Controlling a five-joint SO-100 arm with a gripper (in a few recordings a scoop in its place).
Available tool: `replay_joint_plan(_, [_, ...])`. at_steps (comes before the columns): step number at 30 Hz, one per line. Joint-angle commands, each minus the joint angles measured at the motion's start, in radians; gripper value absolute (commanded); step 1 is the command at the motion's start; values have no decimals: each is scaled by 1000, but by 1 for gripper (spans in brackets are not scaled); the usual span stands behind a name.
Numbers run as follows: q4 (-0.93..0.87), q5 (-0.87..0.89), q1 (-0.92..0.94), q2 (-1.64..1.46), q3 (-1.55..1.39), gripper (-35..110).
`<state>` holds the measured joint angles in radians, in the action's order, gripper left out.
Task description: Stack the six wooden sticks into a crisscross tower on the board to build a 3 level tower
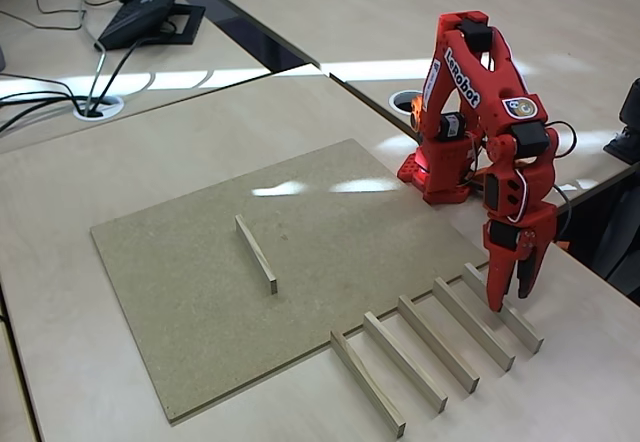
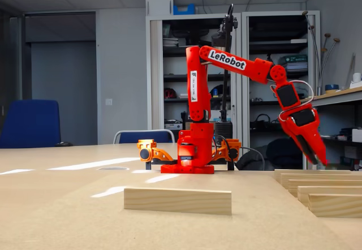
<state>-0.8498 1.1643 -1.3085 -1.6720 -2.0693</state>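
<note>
Fixed views from two sides give me the same count: six long, thin, pale wooden sticks of rectangular section. One stick (image 1: 256, 253) lies alone near the middle of the large flat brown-grey fibreboard board (image 1: 190, 292), on its narrow edge and running diagonally; from the low camera it shows as a single pale bar (image 2: 177, 201) in the foreground. The other five sticks (image 1: 432, 348) lie side by side in an evenly spaced row on the pale beige desk (image 1: 60, 362), just off the board's right-hand edge in the high view, parallel and apart from one another. The low camera shows that row's ends stepped at the right edge (image 2: 328, 192).

I see the red arm's pincer (image 1: 512, 297) pointing down over the far end of the row, its tips at the last stick (image 1: 503, 308), close to it or touching; I cannot tell which. The fingers stand slightly parted with nothing between them. In the low view the pincer (image 2: 318, 158) hangs just above the row.

No stick lies across another.
</note>
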Motion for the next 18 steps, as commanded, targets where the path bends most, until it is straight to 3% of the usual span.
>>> replay_joint_plan(1, [25, 15, -9, 2, -18, 23])
replay_joint_plan(18, [163, 2, 6, 77, -46, 13])
